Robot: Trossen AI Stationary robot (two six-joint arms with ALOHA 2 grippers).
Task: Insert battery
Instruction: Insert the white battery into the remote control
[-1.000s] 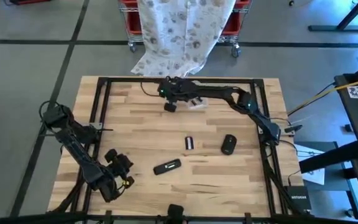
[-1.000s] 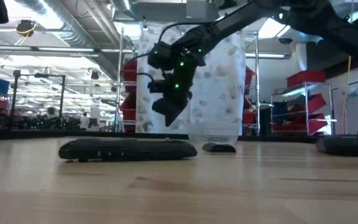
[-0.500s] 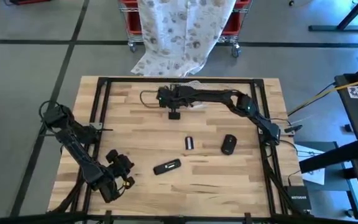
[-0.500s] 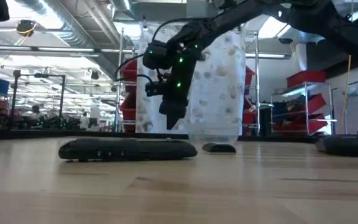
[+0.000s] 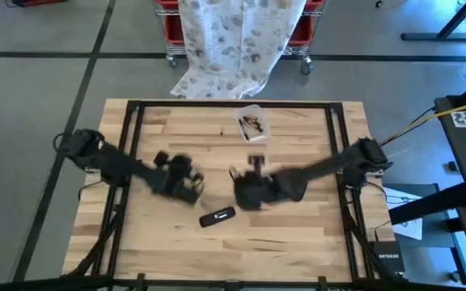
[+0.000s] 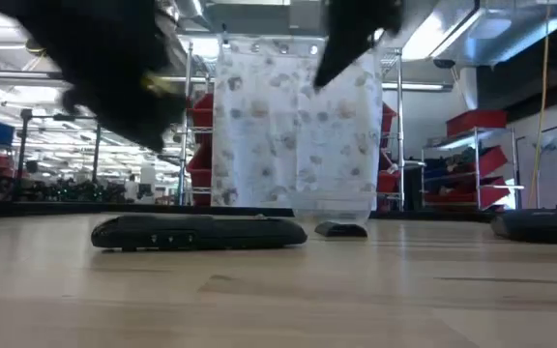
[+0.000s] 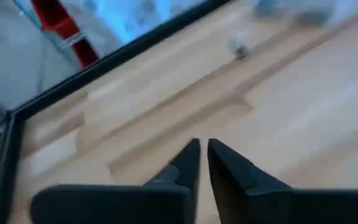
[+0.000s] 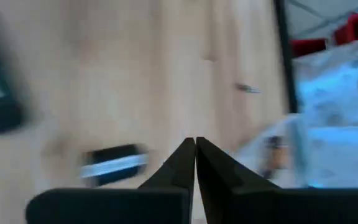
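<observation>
A black remote (image 5: 217,217) lies flat on the wood near the table's middle, and the low view shows it side-on (image 6: 198,232). A small clear tub (image 5: 252,123) with small dark pieces inside stands by the far edge; whether they are batteries is too small to tell. My left gripper (image 5: 183,179) hovers left of the remote, its fingers (image 7: 204,152) shut on nothing. My right gripper (image 5: 245,190) hovers just beyond the remote, also shut (image 8: 195,146) and empty. A small black piece with a white stripe (image 8: 114,163) lies on the wood ahead of it.
A dark mouse-shaped object (image 6: 540,224) rests at the table's right, mostly under my right arm in the high view. A black metal frame (image 5: 136,105) rims the table. A tiny grey piece (image 7: 237,46) lies near the tub. A patterned cloth (image 5: 237,40) hangs beyond the far edge.
My right gripper has swept fast from the tub at the far edge toward the near edge, ending over the table's middle by the remote. My left gripper has swung from the near left corner toward the middle. The tub now shows uncovered. The remote has stayed where it was.
</observation>
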